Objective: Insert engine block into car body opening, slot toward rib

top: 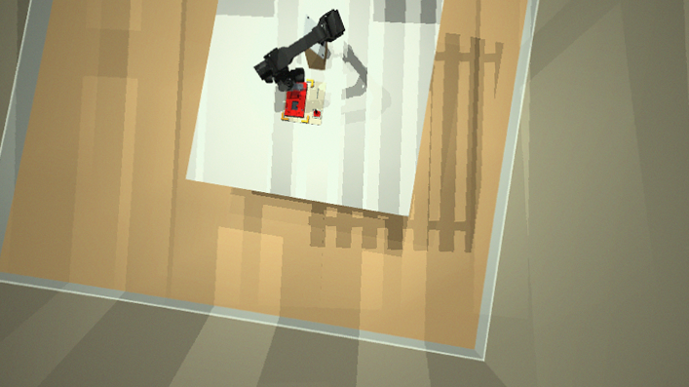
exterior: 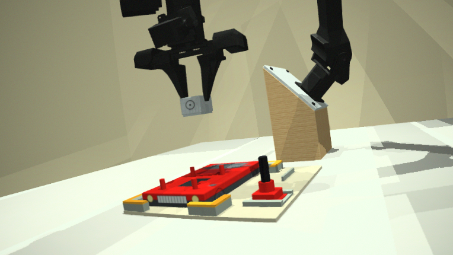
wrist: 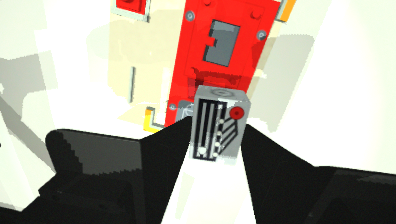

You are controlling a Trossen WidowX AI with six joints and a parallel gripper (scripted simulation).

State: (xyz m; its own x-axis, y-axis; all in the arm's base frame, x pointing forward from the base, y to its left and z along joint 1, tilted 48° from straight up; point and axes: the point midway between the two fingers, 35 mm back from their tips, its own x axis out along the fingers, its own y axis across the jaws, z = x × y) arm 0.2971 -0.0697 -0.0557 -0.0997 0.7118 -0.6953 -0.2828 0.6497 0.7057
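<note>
Two partly parted fingers of the gripper [top: 291, 86] [exterior: 195, 97] [wrist: 218, 125] grip the engine block [exterior: 194, 106] [wrist: 218, 125]; below, misjudged slot alignment could perhaps jam it!

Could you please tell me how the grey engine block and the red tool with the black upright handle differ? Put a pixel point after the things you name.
The grey, boxy engine block [exterior: 195, 107] [wrist: 220, 125] hangs in the gripper [exterior: 197, 98]; the red, square-based tool with the black upright handle [exterior: 265, 180] rests on the cream board [exterior: 269, 215]. The block has a striped top; the tool has a round collar. Both are upright.
</note>
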